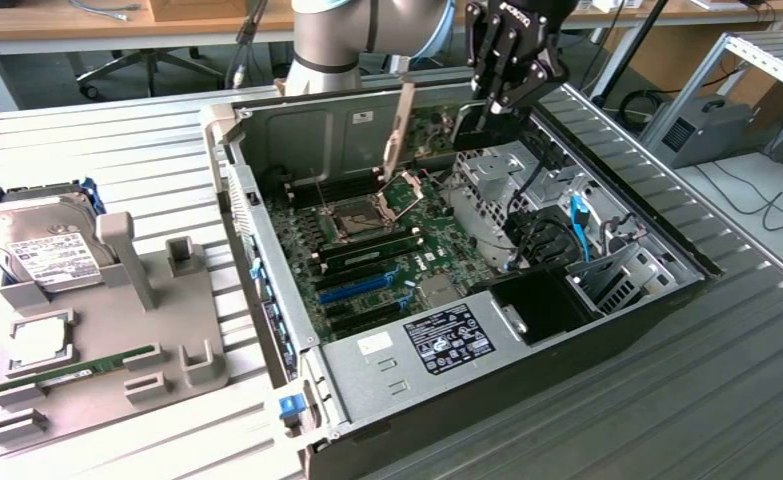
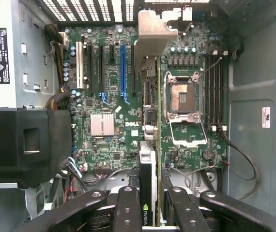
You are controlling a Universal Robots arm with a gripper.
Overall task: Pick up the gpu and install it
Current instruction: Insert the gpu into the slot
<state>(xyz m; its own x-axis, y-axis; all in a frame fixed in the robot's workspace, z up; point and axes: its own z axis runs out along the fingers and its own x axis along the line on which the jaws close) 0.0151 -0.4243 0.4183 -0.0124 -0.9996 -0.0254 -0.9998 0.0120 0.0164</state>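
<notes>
My gripper [image 1: 505, 98] hangs over the far end of the open computer case [image 1: 251, 215] and is shut on the gpu [image 1: 477, 128], a thin dark card held on edge above the motherboard [image 1: 364, 235]. Its long silver end bracket [image 1: 397, 130] points down toward the board near the CPU socket [image 1: 360, 213]. In the wrist view the gpu [image 2: 146, 159] runs edge-on between my two black fingers [image 2: 127, 208], and its bracket [image 2: 153, 29] reaches toward the rear slot openings. It hovers between the blue expansion slot [image 2: 123, 67] and the CPU socket [image 2: 181, 94].
A grey fixture [image 1: 111, 330] on the exterior view's left carries a silver hard drive [image 1: 44, 250] and a green memory stick [image 1: 78, 370]. Inside the case are drive cages [image 1: 605, 280], cables and a labelled power supply [image 1: 447, 340]. The arm's base [image 1: 344, 40] stands behind the case.
</notes>
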